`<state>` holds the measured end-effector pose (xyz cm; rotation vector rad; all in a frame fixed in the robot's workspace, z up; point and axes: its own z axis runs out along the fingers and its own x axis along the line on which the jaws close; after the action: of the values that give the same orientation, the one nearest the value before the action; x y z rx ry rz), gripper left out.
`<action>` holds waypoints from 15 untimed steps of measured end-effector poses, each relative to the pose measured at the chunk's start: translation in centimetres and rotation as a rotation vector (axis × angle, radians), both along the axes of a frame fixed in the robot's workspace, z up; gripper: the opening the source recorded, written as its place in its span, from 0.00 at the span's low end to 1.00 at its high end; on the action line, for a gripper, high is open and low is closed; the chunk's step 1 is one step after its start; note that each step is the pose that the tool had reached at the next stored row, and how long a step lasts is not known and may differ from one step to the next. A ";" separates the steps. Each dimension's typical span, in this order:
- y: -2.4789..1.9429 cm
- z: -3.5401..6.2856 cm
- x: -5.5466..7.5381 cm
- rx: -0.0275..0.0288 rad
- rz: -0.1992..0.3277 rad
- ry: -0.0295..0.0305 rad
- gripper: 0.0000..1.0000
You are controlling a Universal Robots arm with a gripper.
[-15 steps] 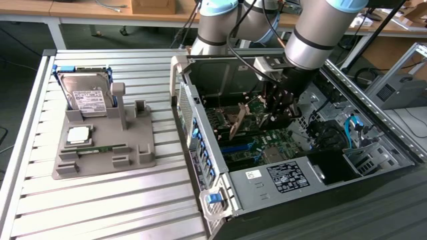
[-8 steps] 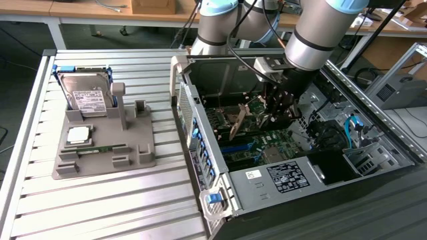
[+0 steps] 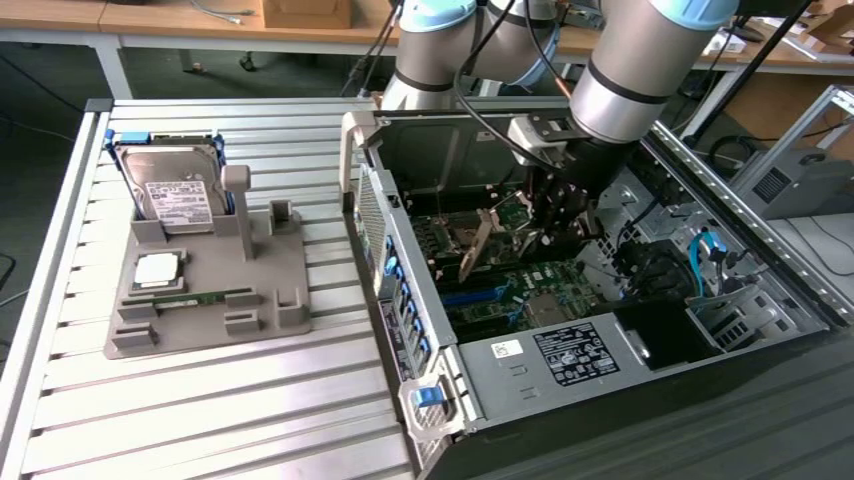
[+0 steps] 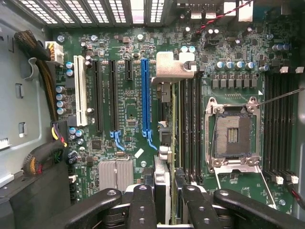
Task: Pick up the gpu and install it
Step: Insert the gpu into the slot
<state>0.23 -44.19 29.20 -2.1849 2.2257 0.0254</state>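
The gpu [image 3: 477, 243] hangs tilted inside the open computer case [image 3: 561, 400], above the green motherboard [image 3: 534, 290]. My gripper [image 3: 545, 232] is shut on it. In the wrist view the gpu [image 4: 163, 164] shows edge-on between my two black fingers [image 4: 143, 202], with its silver bracket [image 4: 172, 67] at the far end. My gripper [image 4: 164, 195] holds the card above the board, over the strip between the long blue slot [image 4: 146, 95] and the black memory slots [image 4: 190, 124]. The card is apart from the board.
A grey holder [image 3: 200, 300] on the slatted table carries a silver hard drive [image 3: 174, 195], a processor [image 3: 156, 268] and a green memory stick [image 3: 194, 297]. Inside the case are an open processor socket [image 4: 233, 136], cable bundles [image 4: 43, 71] and metal walls close around the arm.
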 end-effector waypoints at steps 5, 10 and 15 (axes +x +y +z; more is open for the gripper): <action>-0.09 -0.08 0.0 0.0001 0.000 0.0000 0.27; -0.19 -0.16 0.0 0.0001 0.000 0.0000 0.27; -0.27 -0.22 0.0 0.0000 0.000 -0.0001 0.27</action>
<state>0.23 -44.46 28.98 -2.1848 2.2257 0.0253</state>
